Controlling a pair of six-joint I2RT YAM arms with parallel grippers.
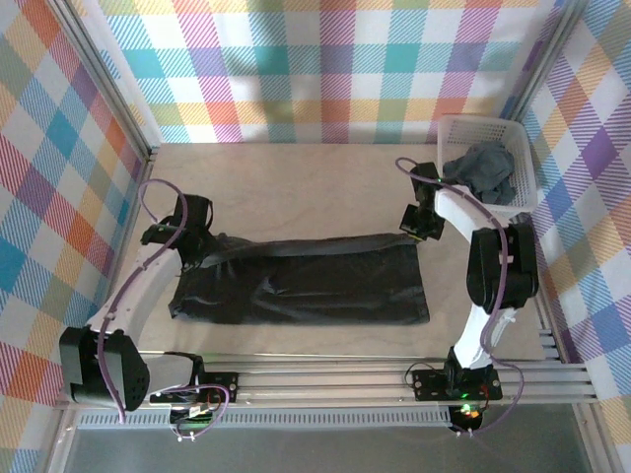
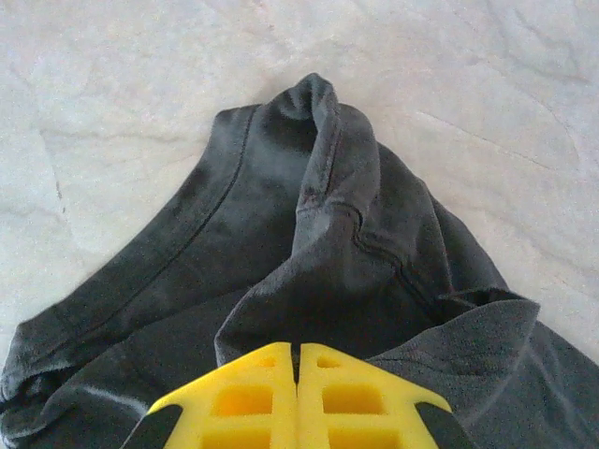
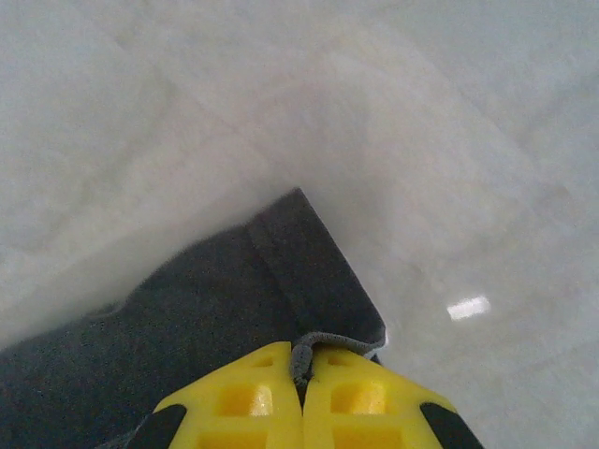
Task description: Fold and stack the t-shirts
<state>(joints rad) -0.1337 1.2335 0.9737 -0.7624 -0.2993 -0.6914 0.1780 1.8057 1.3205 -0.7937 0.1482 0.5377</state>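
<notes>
Yellow fingers (image 2: 243,398) of the left claw (image 2: 298,348) fill the bottom of the left wrist view, pressed together with only a thin seam between them. A dark t-shirt (image 2: 309,243) bunches up into them, a ridge of cloth with a stitched seam rising from the tips toward the far side. The pale surface (image 2: 487,84) lies bare around it

The right claw (image 3: 301,355) is also closed tight, and a hemmed edge (image 3: 314,271) of the same t-shirt (image 3: 197,346) is pinched between its yellow tips, a thin curl of cloth poking out at the seam

From above, the t-shirt (image 1: 306,281) lies in a long dark band across the middle of the surface (image 1: 296,177), lengthwise from left to right. Its far edge is drawn into a taut line between the left claw (image 1: 204,254) at the left corner and the right claw (image 1: 412,229) at the right corner. The near edge rests flat, close to the arm bases

A white basket (image 1: 480,120) stands at the far right corner of the surface, just beyond the right arm, with crumpled grey t-shirts (image 1: 485,169) heaped inside it. Checked walls (image 1: 325,69) enclose the surface on three sides
</notes>
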